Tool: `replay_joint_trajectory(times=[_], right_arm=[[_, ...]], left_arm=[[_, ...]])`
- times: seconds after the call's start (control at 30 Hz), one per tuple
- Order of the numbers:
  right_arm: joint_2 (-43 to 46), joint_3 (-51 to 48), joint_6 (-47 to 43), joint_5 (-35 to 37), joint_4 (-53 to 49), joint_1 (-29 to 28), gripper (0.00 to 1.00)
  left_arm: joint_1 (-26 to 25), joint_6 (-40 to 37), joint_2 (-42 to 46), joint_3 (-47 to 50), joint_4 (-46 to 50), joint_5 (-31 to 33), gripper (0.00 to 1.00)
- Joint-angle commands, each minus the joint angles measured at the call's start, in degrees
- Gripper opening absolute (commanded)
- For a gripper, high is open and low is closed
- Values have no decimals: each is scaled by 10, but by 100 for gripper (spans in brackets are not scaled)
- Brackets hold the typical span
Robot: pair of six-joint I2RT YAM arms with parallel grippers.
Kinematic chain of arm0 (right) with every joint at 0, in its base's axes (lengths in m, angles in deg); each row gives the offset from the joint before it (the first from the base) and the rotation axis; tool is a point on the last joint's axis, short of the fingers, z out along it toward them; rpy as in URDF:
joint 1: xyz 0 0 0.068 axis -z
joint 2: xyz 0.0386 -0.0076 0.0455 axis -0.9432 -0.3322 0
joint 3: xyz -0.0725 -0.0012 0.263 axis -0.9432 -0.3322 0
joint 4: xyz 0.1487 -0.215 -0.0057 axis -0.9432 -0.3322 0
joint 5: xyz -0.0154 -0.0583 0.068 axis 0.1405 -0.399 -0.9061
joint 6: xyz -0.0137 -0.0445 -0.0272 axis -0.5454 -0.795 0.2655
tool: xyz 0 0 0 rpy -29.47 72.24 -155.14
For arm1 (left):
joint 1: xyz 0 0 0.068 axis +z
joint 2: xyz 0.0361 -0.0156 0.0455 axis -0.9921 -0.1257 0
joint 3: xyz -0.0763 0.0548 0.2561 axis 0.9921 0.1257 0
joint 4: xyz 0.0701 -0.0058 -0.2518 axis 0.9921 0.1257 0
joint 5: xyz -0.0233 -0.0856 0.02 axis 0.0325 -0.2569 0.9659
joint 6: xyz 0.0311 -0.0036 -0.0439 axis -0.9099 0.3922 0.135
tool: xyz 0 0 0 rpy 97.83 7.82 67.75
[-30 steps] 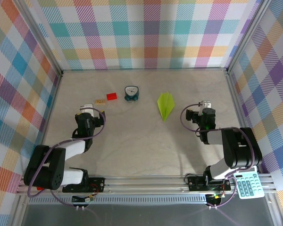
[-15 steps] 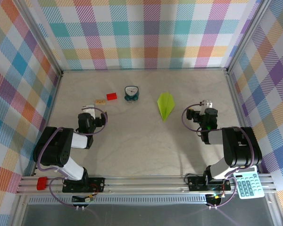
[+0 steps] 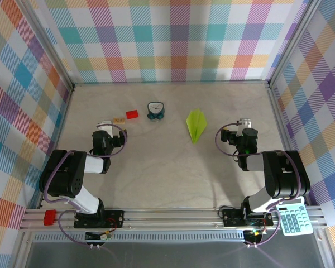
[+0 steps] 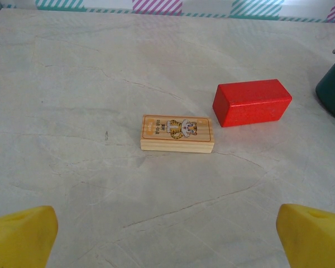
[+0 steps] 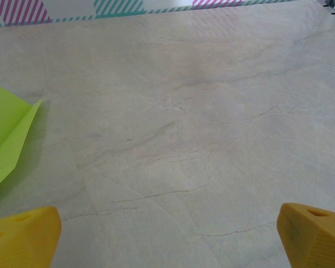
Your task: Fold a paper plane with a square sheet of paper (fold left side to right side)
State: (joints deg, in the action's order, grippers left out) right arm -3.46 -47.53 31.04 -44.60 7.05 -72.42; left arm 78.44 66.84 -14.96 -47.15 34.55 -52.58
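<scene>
The lime-green square sheet of paper lies folded into a slim pointed paper plane [image 3: 196, 125] on the table right of centre, its tip towards the near edge. One wing of the plane [image 5: 5, 134] shows at the left edge of the right wrist view. My right gripper [image 3: 244, 123] [image 5: 167, 237] rests low to the right of the plane, apart from it, open with bare table between its yellow fingertips [image 5: 315, 234]. My left gripper [image 3: 104, 126] [image 4: 167, 240] is far to the left, open and empty, its fingertips [image 4: 22, 237] wide apart.
Ahead of the left gripper lie a small wooden tile with a tiger picture [image 4: 177, 133] [image 3: 119, 119] and a red block [image 4: 251, 102] [image 3: 132, 114]. A teal clock [image 3: 155, 110] stands behind centre. A calculator [image 3: 293, 218] sits at the near right rail. Checkered walls enclose three sides.
The left arm's elbow has drawn back and in towards its base, uncovering a red part on the rail. Its gripper stayed near the same spot. The right gripper did not move.
</scene>
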Motion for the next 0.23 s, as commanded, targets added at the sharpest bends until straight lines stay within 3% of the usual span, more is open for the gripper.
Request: replay_joint_trajectory(times=[0.0, 0.2], right_arm=[[2, 7, -2, -11, 17, 3, 99], [3, 5, -4, -10, 19, 3, 99]], left_arm=[[6, 6, 0, -6, 4, -4, 100], [6, 5, 0, -6, 4, -5, 100]])
